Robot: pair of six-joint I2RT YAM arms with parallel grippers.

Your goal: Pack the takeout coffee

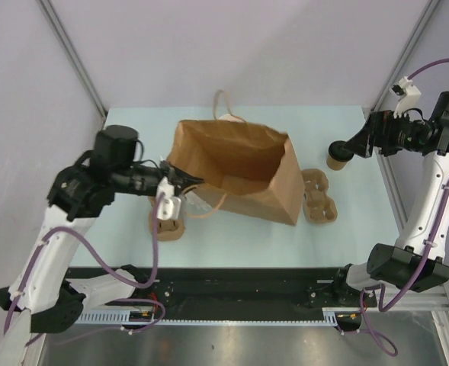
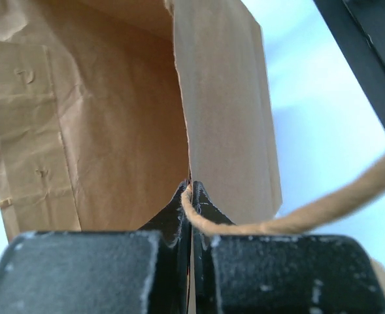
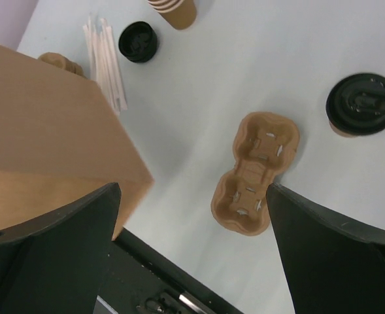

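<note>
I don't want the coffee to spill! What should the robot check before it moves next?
1. Paper bag open at the top: ok.
2. Left gripper shut on the bag's edge: ok.
3. Right gripper open and empty: ok.
4. Coffee cup has its lid on: ok.
5. Coffee cup sits inside the right gripper: not ok, it stands off to one side.
6. Coffee cup is full: cannot tell.

One takeout coffee point(image 1: 337, 155) – a small tan paper cup closed with a round black lid – stands upright on the right side of the table point(image 1: 247, 244); a second black lid point(image 3: 138, 42) shows further left – the cup beneath is not visible
</note>
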